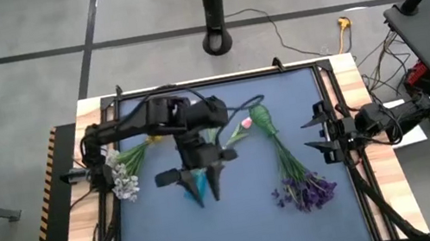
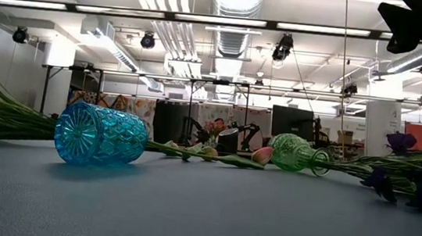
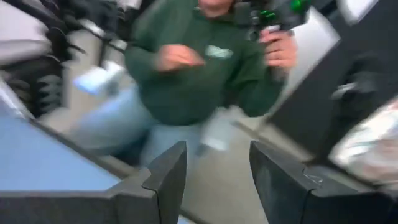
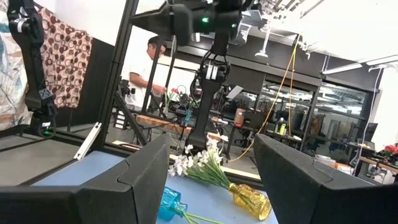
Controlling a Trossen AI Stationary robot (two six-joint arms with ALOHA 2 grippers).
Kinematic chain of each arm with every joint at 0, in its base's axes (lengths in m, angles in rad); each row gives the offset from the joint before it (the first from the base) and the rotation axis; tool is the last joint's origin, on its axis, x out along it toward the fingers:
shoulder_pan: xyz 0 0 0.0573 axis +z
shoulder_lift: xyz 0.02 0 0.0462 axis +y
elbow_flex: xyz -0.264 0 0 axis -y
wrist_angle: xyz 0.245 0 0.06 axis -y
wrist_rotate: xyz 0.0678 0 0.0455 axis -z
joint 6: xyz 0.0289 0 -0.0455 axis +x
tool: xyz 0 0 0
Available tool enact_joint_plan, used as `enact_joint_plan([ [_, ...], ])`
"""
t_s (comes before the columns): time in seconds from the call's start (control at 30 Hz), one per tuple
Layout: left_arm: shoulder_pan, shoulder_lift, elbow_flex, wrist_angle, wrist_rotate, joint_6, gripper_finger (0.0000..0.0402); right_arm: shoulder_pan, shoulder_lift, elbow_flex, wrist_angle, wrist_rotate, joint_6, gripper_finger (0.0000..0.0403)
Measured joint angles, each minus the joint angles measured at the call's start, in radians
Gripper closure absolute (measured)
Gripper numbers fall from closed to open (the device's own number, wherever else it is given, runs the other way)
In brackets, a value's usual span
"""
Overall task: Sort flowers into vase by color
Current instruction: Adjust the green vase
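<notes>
A blue vase (image 2: 101, 135) lies on its side on the blue mat. A pink tulip (image 1: 244, 122) lies beside it, its stem running toward it. A green vase (image 1: 261, 117) also lies on its side, with the purple flowers' (image 1: 306, 191) stems at its mouth. White flowers (image 1: 127, 184) lie at the left, their stems at a yellow vase (image 4: 252, 200). My left gripper (image 3: 214, 180) hangs open above the blue vase, roughly level and facing the room, with nothing between its fingers. My right gripper (image 1: 319, 131) waits open at the table's right edge.
A person in a green hoodie (image 3: 205, 68) sits beyond the table, seen past my left gripper's fingers. A black frame (image 1: 329, 93) edges the mat. The mat's near edge holds no objects.
</notes>
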Motion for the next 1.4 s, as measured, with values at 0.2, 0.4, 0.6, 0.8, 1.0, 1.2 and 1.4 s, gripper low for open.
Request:
enact_joint_plan([
  [0.2,-0.04,-0.003,-0.012,-0.243,0.292,0.156,0.0242,0.0,0.0,0.0,0.0,0.0,0.0,0.0177],
  [0.4,-0.082,-0.045,-0.111,-0.236,0.291,0.062,0.0242,0.0,-0.001,0.0,-0.003,0.0,0.0,0.0177],
  [0.6,-0.085,-0.072,-0.205,-0.256,0.373,0.116,0.0242,0.0,0.0,0.0,-0.006,0.0,0.0,0.0177],
  [0.8,-0.072,-0.134,-0.35,-0.257,0.351,0.393,0.0242,0.0,0.0,0.0,-0.007,0.0,0.0,0.0177],
  [1.0,-0.079,-0.086,-0.58,0.04,0.361,0.611,0.0242,0.0,0.0,0.0,-0.008,0.0,0.0,0.0177],
  [1.2,-0.074,0.047,-0.68,0.617,0.39,0.145,0.0242,0.0,0.0,0.0,-0.008,0.0,0.0,0.0177],
  [1.4,-0.076,0.228,-0.56,1.185,0.395,-0.566,0.0242,0.0,0.0,0.0,-0.005,0.0,0.002,0.0177],
])
